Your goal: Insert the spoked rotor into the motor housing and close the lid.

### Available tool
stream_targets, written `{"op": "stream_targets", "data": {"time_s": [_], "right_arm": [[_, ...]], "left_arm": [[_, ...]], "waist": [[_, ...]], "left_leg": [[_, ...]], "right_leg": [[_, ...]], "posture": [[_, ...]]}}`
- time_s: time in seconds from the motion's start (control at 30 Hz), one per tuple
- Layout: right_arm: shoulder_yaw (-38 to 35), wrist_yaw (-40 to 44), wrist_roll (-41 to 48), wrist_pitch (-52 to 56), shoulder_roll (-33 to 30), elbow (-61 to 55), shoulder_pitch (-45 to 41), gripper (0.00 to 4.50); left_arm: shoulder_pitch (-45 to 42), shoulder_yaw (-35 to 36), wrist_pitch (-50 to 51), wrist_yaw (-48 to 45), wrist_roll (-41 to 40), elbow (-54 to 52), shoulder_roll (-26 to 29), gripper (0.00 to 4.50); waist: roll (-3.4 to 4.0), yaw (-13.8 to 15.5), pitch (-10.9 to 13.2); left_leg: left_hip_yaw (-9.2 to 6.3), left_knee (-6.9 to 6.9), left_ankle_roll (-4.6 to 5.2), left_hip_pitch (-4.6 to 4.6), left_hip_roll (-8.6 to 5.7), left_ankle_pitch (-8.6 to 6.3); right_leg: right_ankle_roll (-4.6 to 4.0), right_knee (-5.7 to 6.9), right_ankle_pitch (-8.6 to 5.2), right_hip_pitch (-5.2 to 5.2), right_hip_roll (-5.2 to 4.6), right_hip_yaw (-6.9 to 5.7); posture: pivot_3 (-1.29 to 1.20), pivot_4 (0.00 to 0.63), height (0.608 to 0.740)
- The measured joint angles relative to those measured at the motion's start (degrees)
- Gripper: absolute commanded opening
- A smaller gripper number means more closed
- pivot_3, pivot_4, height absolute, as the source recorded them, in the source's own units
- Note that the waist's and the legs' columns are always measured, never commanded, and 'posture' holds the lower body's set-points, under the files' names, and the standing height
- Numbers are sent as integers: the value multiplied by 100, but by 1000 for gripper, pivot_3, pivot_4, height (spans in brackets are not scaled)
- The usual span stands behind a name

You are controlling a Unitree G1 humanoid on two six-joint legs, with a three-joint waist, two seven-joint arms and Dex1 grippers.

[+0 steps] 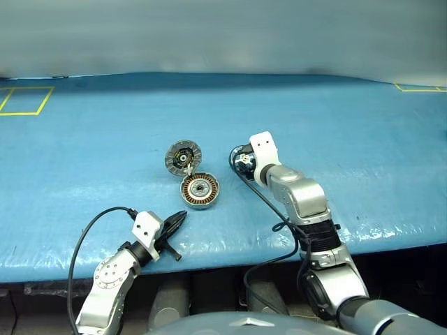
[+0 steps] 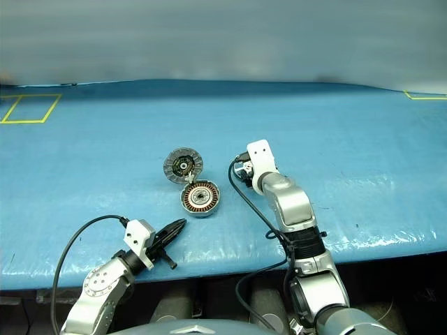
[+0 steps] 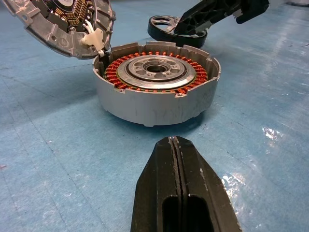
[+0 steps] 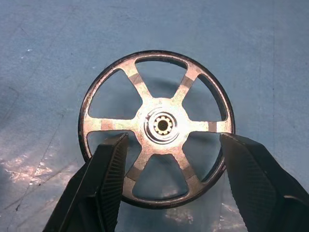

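My right end effector (image 4: 166, 181) is spread, one finger (image 4: 104, 179) at each side of the spoked rotor (image 4: 157, 128), which lies flat on the blue worktop (image 1: 363, 139) just right of the motor housing (image 1: 200, 190); I cannot tell whether the fingers touch the rim. The motor housing sits near the middle of the worktop, toward the front edge, open, with copper windings ringed around a pale centre. The lid (image 1: 183, 157) stands tilted open at the far side of the housing, joined to it, inner face showing. My left end effector (image 1: 174, 222) is pressed together, empty, near the front edge, pointing at the housing.
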Motion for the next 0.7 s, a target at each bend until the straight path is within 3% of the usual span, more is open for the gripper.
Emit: {"op": "stream_targets", "data": {"time_s": [0.3,0.53,0.7], "right_arm": [[-19,167,79,2,-45,63,-31,3195],[2,469,162,-92,-138,451,-303,1427],[98,526,116,-278,-189,578,-323,1427]], "left_arm": [[-14,-6,3,-1,2,1,0,0],[-31,-13,13,7,14,1,-3,0],[-26,-14,14,28,29,1,-4,0]], "waist": [[0,-7,0],[-1,-17,-1],[-2,-21,-1]], "left_leg": [[-1,0,0,2,1,0],[-2,-1,0,6,1,0],[-2,1,0,8,3,0]], "right_leg": [[0,0,0,2,0,0],[-1,0,-1,5,1,-1],[-1,0,0,6,1,-1]], "posture": [[0,150,740],[0,150,740],[0,150,740]]}}
